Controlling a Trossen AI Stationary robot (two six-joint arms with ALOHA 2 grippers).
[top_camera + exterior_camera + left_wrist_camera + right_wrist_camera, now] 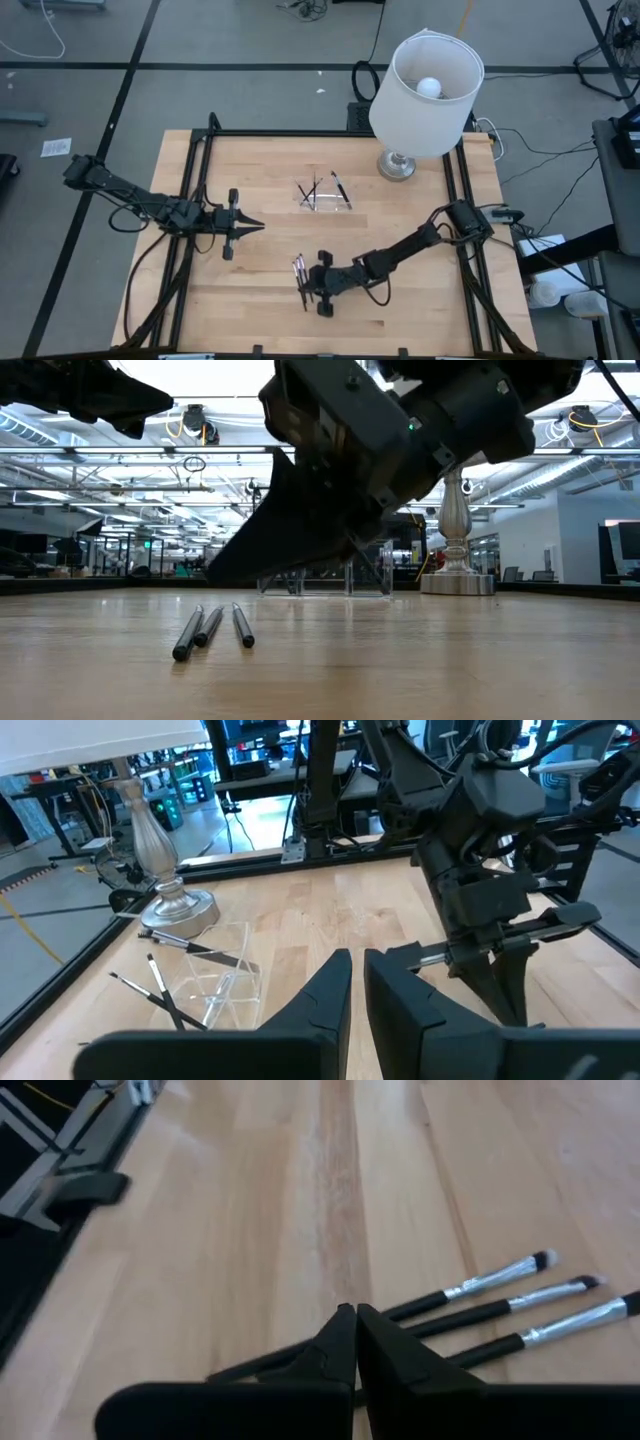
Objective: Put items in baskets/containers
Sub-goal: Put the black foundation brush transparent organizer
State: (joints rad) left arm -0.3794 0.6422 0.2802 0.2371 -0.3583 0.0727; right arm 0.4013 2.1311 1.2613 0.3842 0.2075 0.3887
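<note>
Silver-tipped brushes lie side by side on the tabletop, right beneath the right tool, clenched empty, long axes running crosswise to it. Left tool waits nearly closed; clear tray sits beyond, holding others.

The surface is showing as pale wood with fine lengthwise grain and a smooth, lightly satin finish. The three stick tools lying at the right of the right wrist frame are showing matt black handles, glossy silvery metal ferrules and soft-looking tips. The tray is reading as clear glossy plastic, glinting along its edges. The lampshade is looking like matt white cloth or paper, its base like shiny metal. The fingers are appearing as matt black plastic.
</note>
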